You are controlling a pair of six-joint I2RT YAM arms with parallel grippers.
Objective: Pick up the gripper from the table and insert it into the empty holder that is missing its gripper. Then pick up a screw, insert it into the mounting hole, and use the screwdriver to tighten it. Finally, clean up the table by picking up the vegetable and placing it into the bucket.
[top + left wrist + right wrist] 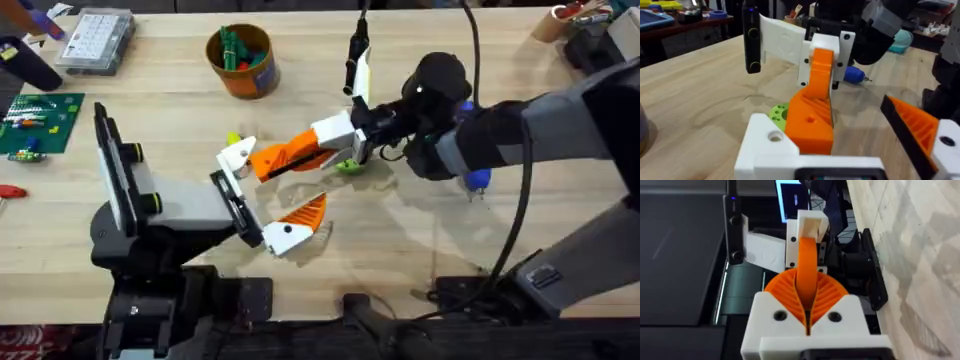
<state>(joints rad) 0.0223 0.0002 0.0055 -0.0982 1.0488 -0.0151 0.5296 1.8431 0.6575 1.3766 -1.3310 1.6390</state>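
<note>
The orange gripper [285,157] lies between the arms, its broad end against the white holder [237,155] on my left arm. My right gripper [345,143] is shut on its pointed end [807,260]. In the left wrist view the gripper [812,117] sits beside the holder [767,142], whose mounting hole [775,136] is bare. My left gripper [280,187] stands open, its other orange finger [305,210] apart. The green vegetable [350,166] lies under the right gripper. Partly hidden by the right arm is the blue screwdriver [472,180]. The bucket [241,62] stands at the back. The screw is out of view.
A clear parts box [95,40] and a green circuit board [35,122] lie at the far left. A pale tan cup [555,20] stands at the back right corner. A black cable [520,215] hangs over the right side of the table.
</note>
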